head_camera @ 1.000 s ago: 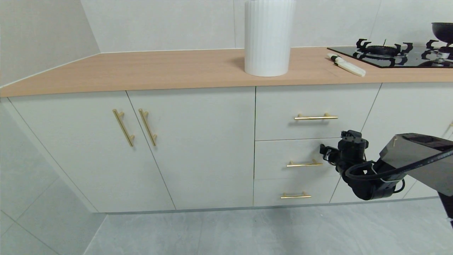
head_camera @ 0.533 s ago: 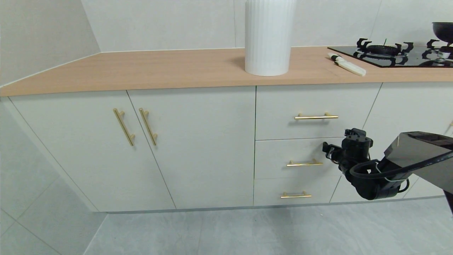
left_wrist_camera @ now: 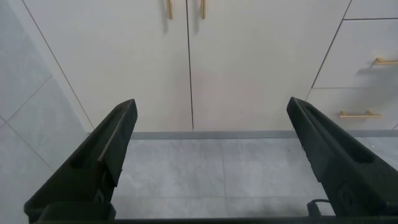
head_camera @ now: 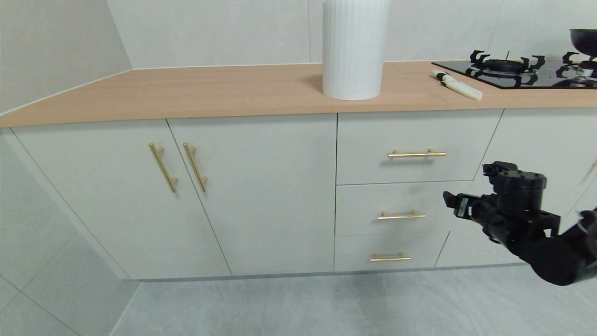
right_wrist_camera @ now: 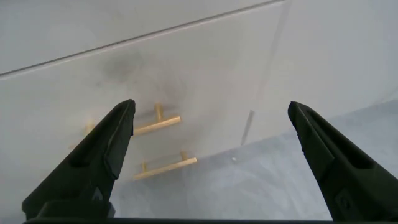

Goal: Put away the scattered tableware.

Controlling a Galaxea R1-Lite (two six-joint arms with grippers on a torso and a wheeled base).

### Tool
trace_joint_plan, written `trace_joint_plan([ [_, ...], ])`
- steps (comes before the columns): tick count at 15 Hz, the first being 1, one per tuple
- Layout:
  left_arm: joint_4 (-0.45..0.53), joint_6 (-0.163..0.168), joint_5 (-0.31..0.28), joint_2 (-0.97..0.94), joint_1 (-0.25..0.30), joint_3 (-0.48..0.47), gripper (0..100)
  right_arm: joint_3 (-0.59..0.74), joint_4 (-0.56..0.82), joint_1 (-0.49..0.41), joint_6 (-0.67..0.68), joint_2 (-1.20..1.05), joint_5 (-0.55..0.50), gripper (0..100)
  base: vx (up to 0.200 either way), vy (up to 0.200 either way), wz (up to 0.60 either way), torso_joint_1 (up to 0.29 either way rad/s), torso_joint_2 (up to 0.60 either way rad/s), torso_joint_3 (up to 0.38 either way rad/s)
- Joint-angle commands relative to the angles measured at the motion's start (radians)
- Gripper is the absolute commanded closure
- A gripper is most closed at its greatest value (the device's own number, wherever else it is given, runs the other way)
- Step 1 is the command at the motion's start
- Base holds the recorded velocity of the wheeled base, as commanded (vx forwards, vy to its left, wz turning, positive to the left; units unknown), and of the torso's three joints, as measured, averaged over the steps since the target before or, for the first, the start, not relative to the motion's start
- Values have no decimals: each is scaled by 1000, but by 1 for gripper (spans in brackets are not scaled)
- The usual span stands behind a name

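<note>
Wooden countertop (head_camera: 210,93) carries a white utensil (head_camera: 456,85), type unclear, beside the hob (head_camera: 513,73) near its right end. Right gripper (head_camera: 453,203) faces the drawers (head_camera: 396,198), jaws apart, empty; left gripper (left_wrist_camera: 211,115) likewise agape.

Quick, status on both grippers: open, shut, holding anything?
Left gripper: open, holding nothing.
Right gripper: open, holding nothing.

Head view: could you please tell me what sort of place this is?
Very likely a kitchen: a gas hob is set into a wooden countertop, white drawers and cupboard doors with gold handles run below, and a pale utensil lies beside the hob.
</note>
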Motion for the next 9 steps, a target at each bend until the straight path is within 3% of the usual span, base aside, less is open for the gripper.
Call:
trace_joint_plan([
  [1, 0, 0, 1, 2, 0, 0, 0, 230, 32, 38, -49, -347, -6, 0, 0, 0, 0, 0, 0, 0],
  [4, 0, 0, 1, 2, 0, 0, 0, 440, 32, 73, -130, -624, -62, 0, 0, 0, 0, 0, 0, 0],
  [7, 0, 0, 1, 2, 0, 0, 0, 528, 55, 67, -173, -782, -77, 0, 0, 0, 0, 0, 0, 0],
  [9, 0, 0, 1, 2, 0, 0, 0, 607, 212, 61, -250, -1075, -81, 0, 0, 0, 0, 0, 0, 0],
])
